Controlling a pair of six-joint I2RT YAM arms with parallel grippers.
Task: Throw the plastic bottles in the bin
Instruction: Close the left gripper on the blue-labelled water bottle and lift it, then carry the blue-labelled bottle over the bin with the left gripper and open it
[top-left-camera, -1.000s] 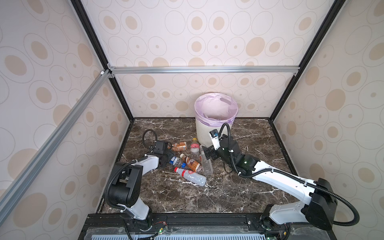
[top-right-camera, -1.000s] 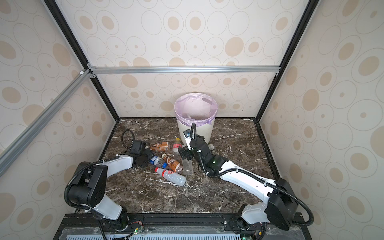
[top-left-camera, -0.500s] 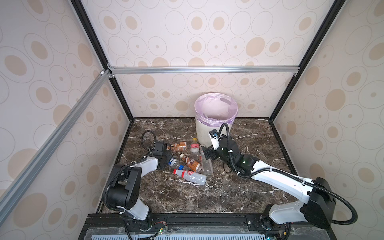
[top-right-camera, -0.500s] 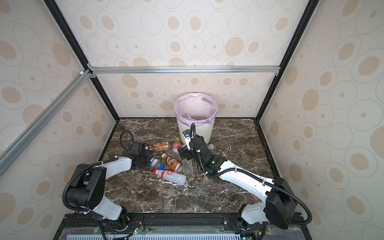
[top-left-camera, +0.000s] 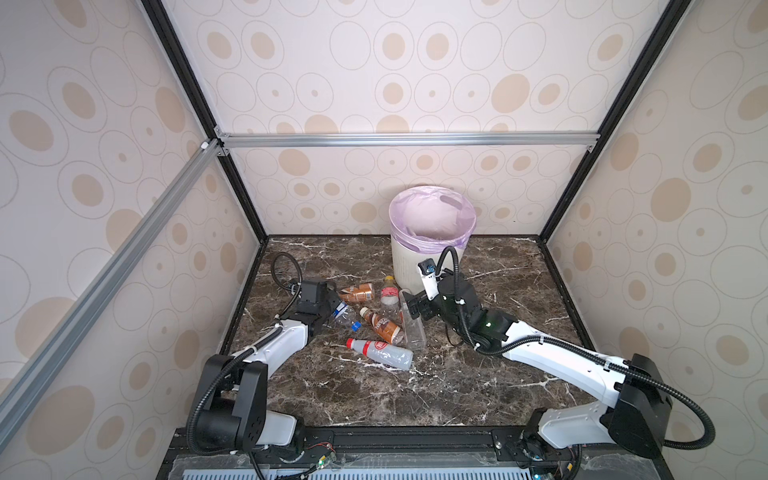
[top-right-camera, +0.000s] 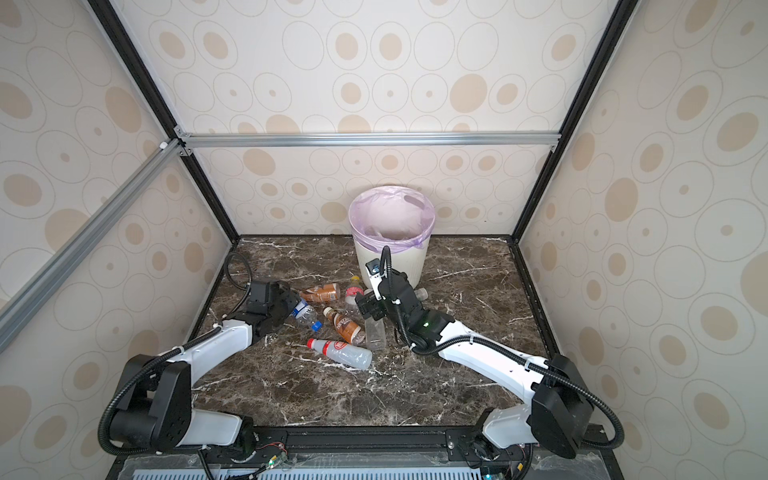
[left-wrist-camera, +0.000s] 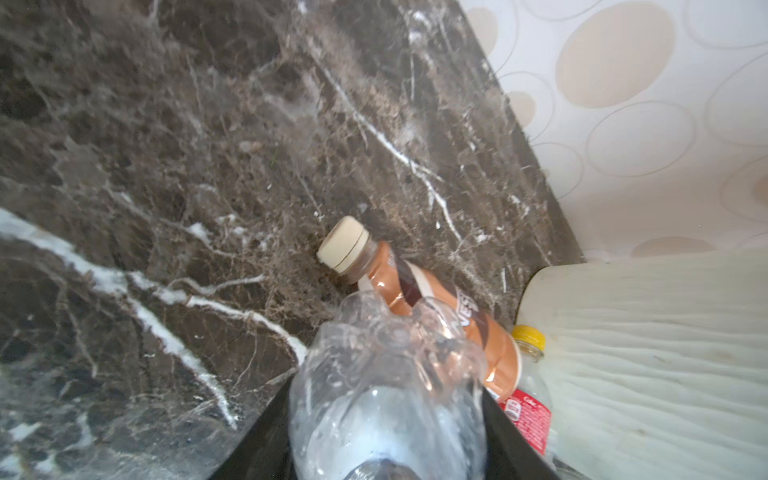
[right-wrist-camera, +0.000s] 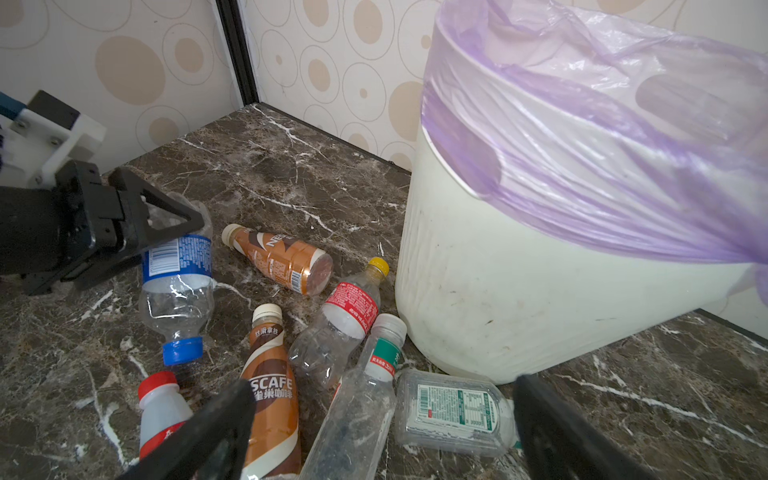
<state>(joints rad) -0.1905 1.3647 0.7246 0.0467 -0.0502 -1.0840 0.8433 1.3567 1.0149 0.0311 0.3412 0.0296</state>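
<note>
- Marble-look tabletop (top-left-camera: 457, 386), dark brown with white veins. The bin (top-left-camera: 409, 266) stands upright at the back, near the middle, with a lilac liner over its rim.
- Left gripper (top-left-camera: 333, 306) is low at the blue-label bottle (right-wrist-camera: 176, 266). Jaws are partly drawn in, one finger on each side of the bottle's base end, and in the left wrist view both fingers press on the clear wall.
- That bottle is held up off the table left of the pile, well short of the bin, with its blue cap pointing away from the gripper.
- Right gripper (right-wrist-camera: 384, 386) hangs over the pile just in front of the bin, jaws spread wide and holding nothing.
- Below it I see the white-cap clear bottle (right-wrist-camera: 374, 390) and the nearer coffee bottle (right-wrist-camera: 272, 399) side by side.
- Flat clear bottle (right-wrist-camera: 453, 411) lies at the bin's foot.
- Yellow-cap bottle (right-wrist-camera: 345, 320) with a red label has its cap close to the bin wall.
- Second coffee bottle (right-wrist-camera: 282, 257) lies on its side behind the pile.
- Red-cap bottle (top-left-camera: 380, 353) lies nearest me, apart from the rest.
</note>
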